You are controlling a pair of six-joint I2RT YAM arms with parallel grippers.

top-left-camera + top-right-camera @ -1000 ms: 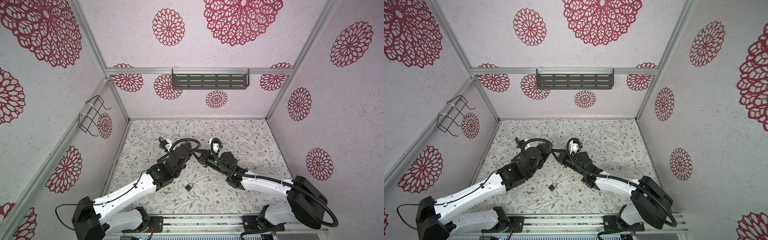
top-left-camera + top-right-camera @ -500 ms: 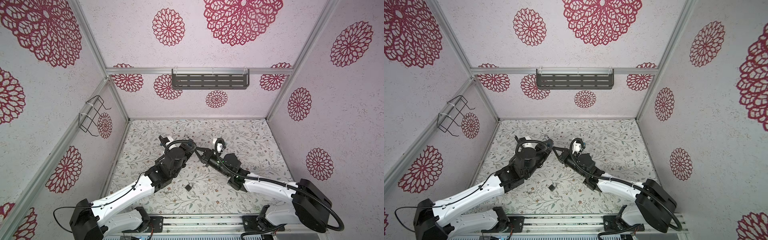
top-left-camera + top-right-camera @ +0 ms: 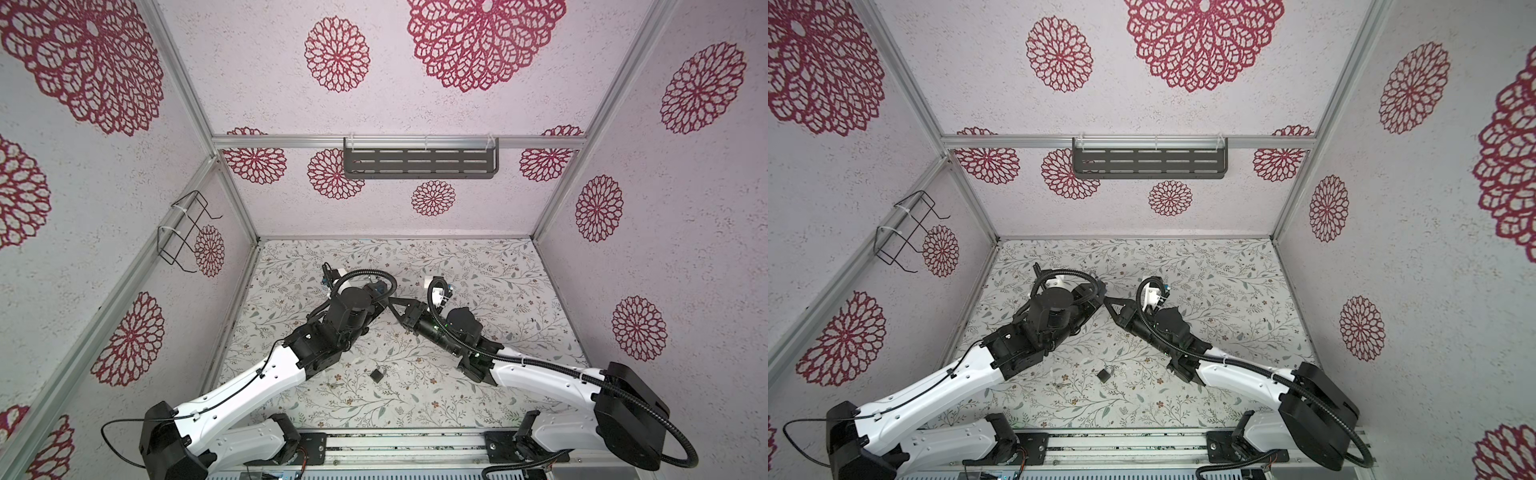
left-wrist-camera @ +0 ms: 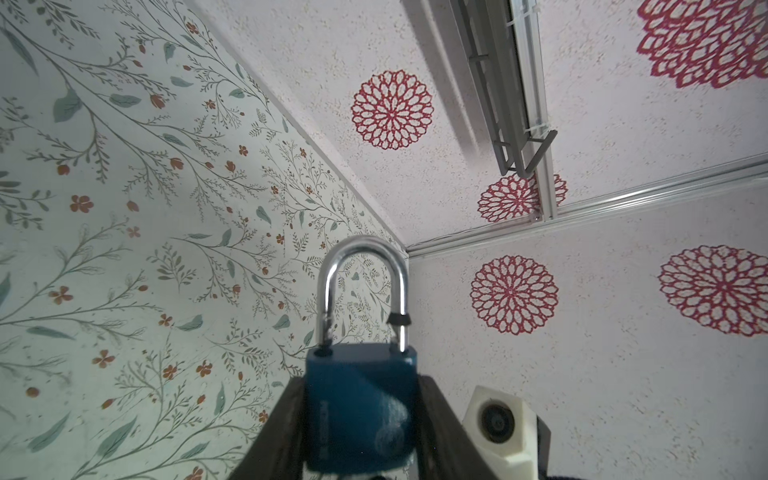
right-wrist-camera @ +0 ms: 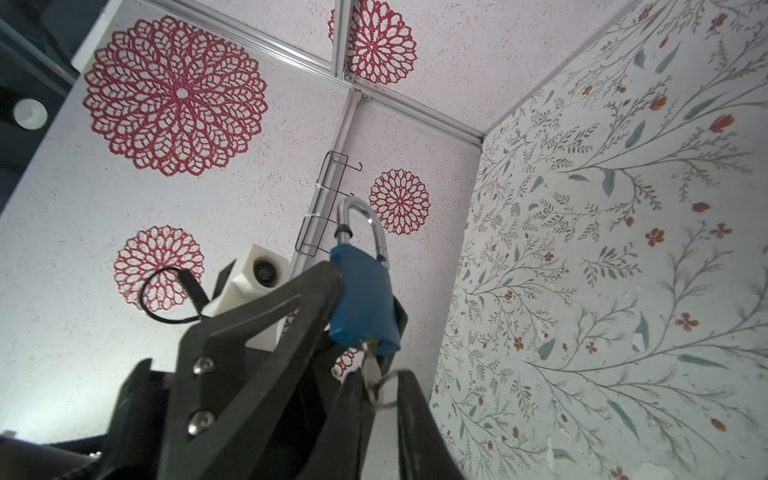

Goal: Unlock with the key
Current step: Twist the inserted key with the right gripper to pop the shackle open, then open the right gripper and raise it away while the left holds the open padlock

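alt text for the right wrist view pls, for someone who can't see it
A blue padlock is clamped by the left gripper, with a key seated in its keyhole. The right gripper, jaws slightly apart, flanks the key. Behind are white walls with red rosettes and a floral tabletop.

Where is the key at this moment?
In the right wrist view the key sits in the keyhole at the base of the blue padlock, between the parted jaws of the right gripper. The left gripper holds that padlock over the table.
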